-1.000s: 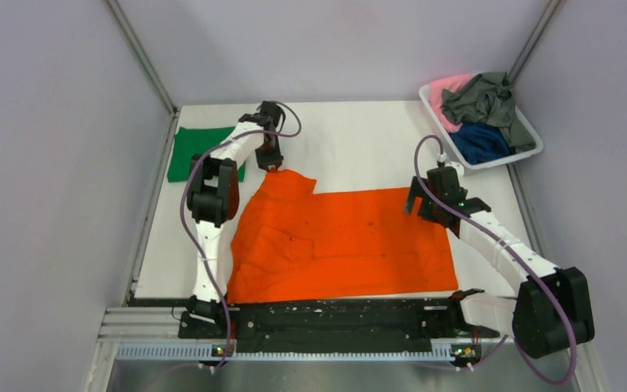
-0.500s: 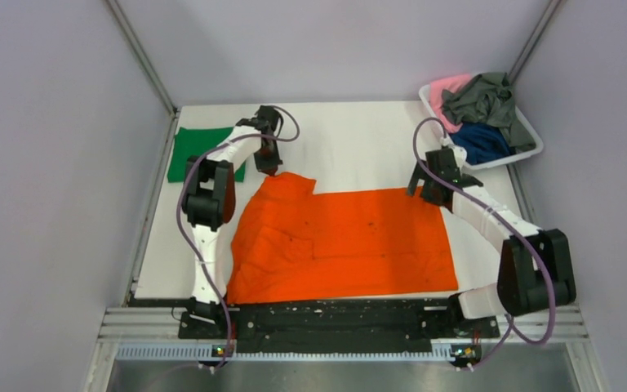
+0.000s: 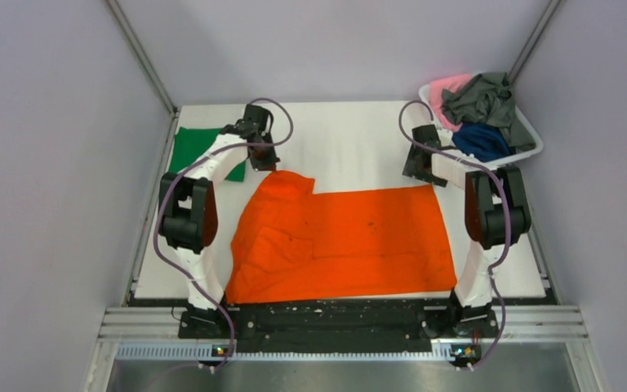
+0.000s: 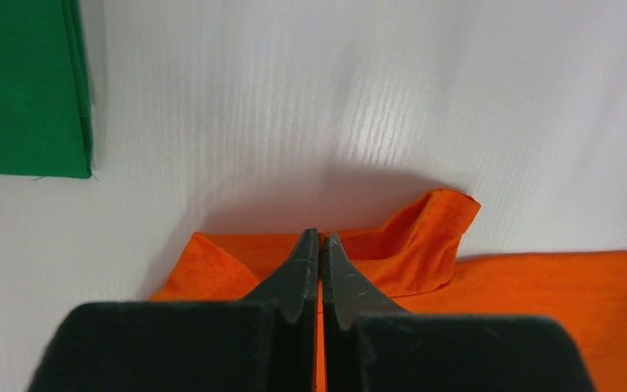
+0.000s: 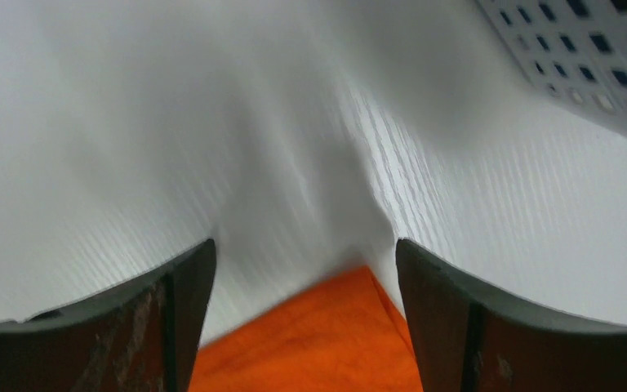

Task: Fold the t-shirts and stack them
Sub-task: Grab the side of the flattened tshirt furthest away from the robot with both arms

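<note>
Your orange t-shirt [image 3: 351, 233] lies flat, long axis left-to-right, soft cloth rumpled leftward. Left gripper [image 4: 319, 238] fully closed; right gripper [image 5: 302, 251] spread wide.

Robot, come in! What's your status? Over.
Left gripper shut at orange t-shirt sleeve. Right gripper open above its far corner. Nothing in the way.

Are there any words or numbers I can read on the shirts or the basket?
None. The orange t-shirt, the green t-shirt, the heaped shirts, the white basket and the table show no letters, numbers or signs to read.
</note>
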`<state>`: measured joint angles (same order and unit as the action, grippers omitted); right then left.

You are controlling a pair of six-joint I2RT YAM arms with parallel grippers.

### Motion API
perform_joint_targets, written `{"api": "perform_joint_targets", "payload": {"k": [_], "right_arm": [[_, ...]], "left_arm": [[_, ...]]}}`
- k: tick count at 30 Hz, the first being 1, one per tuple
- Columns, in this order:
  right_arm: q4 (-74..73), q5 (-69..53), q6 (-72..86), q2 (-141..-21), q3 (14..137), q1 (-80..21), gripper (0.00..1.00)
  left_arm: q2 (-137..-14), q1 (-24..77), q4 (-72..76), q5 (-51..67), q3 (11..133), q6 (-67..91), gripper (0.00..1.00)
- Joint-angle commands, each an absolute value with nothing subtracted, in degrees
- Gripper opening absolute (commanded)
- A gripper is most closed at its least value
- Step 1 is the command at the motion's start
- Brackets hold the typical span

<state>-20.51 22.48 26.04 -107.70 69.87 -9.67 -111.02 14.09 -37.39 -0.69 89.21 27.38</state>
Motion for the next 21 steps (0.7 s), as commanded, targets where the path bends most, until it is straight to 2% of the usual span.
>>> {"api": "perform_joint_targets", "payload": {"k": [1,4,8,21], "right_arm": [[-18.63,24.15,26.10,-111.33,74.49,-9.31,0.78],[-18.57,24.51,26.49,-112.48,74.42,-9.26,0.74],[-19.07,24.03,26.81,-112.09,72.63,-9.26,0.63],[-19.90,26.79,27.82,-104.52,64.87,-9.17,0.59]], "left_arm": [[-107.58,14.23,-34.27,3.29,86.65,28.46,0.00],[-106.35,14.24,-33.20,3.32,84.85,28.73,0.00],[-105.57,14.21,-33.13,3.59,83.69,29.05,0.00],[-101.69,14.28,-31.83,3.55,80.04,29.71,0.00]]}}
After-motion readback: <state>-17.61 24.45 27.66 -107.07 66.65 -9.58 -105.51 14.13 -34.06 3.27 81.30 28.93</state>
